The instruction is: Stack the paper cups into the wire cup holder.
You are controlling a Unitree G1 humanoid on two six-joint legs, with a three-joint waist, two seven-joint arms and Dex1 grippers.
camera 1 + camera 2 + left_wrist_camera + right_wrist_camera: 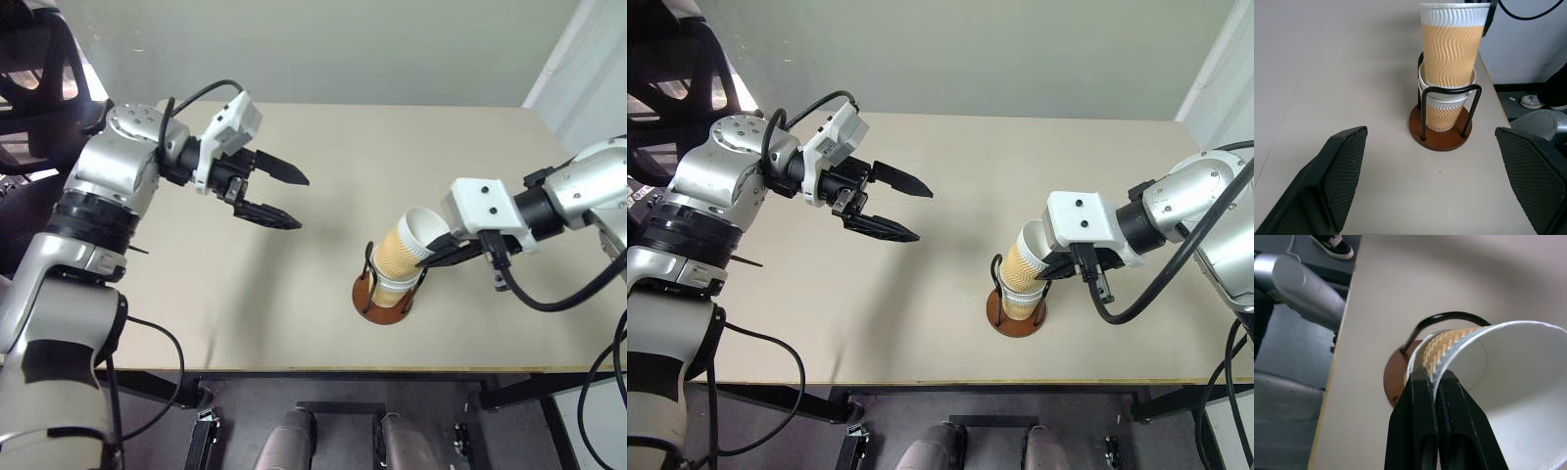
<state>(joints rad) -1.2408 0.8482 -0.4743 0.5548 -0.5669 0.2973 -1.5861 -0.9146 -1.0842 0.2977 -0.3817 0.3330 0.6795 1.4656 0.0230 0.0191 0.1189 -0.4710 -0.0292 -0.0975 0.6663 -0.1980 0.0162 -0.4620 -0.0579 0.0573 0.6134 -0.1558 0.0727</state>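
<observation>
The wire cup holder (370,297), a brown disc with black wire arches, stands near the table's front right. Nested paper cups (1442,113) sit in it. A third paper cup (406,245), tan with a white rim, leans toward the right, its lower end inside the nested ones. My right gripper (443,249) is shut on that cup's rim, one finger inside the cup and one outside (1418,396). My left gripper (297,202) hangs open above the table's middle left, well apart from the holder, with nothing between its fingers (1344,171).
The beige table (294,323) has its front edge close below the holder. A dark chair (39,88) stands at the back left. A black cable (549,294) loops under my right wrist. A white panel (578,59) rises at the back right.
</observation>
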